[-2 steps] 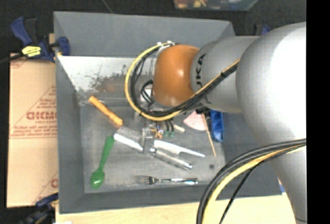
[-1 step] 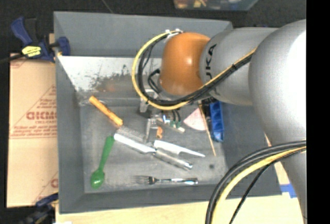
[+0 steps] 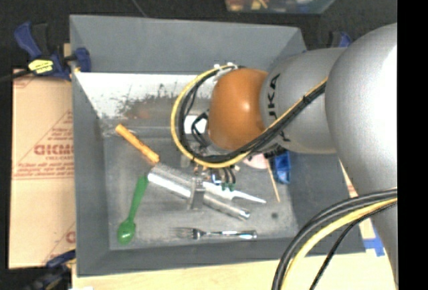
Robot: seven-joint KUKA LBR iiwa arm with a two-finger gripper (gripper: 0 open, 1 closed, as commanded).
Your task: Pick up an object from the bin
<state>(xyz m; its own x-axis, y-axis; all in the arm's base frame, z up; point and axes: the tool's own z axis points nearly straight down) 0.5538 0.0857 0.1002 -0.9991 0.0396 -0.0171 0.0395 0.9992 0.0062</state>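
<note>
My gripper (image 3: 198,192) hangs below the orange wrist cover, low in the middle of the bin, right over a clear plastic tube (image 3: 167,183) that lies slanting from left to lower right. A white plastic fork (image 3: 242,197) lies just right of the gripper, partly across the tube. To the upper left rests an orange marker-like stick (image 3: 136,142). A green plastic spoon (image 3: 134,209) lies to the left, its bowl toward the front left corner.
A metal fork (image 3: 217,234) lies along the front wall. A blue piece (image 3: 282,167), a pink thing (image 3: 257,162) and a thin wooden stick (image 3: 274,185) lie at the right, partly under the arm. The arm covers the bin's right back part.
</note>
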